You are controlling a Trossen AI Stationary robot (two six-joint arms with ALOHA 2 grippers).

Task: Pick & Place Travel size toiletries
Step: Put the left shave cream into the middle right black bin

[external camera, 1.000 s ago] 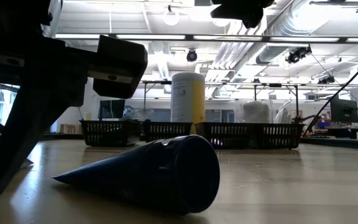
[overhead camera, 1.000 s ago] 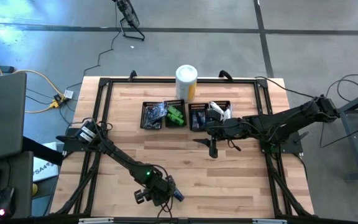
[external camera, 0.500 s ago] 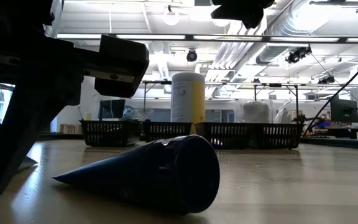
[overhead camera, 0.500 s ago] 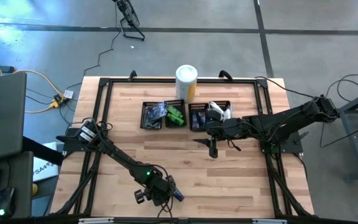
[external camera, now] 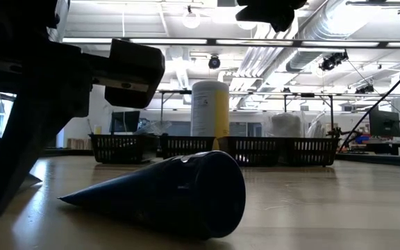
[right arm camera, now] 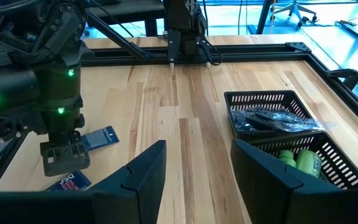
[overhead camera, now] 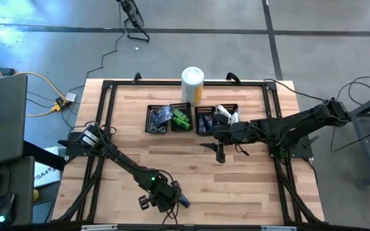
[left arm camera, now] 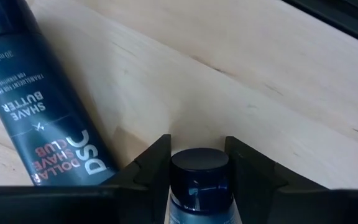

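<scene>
My left gripper is low over the table's near edge, with a dark blue tube between its fingers. A second dark blue tube, labelled shave butter, lies flat on the wood beside it. It also shows as a tube in the high view and a dark cone in the low view. My right gripper hangs open above mid-table, in front of the bins, touching nothing. Other toiletries lie in the mesh bins: black bagged bundles, green packets and white sachets. My left gripper has the dark blue tube's round cap pinched between its two fingers, one on each side. The fingers slant down toward the table and lie along the tube, whose body runs back toward the wrist. Whether the tube is clear of the wood cannot be told.
Four black mesh bins stand in a row on the far half of the table. The big white-and-yellow canister stands behind them. A black frame rail runs around the table. Bare wood lies between the arms.
</scene>
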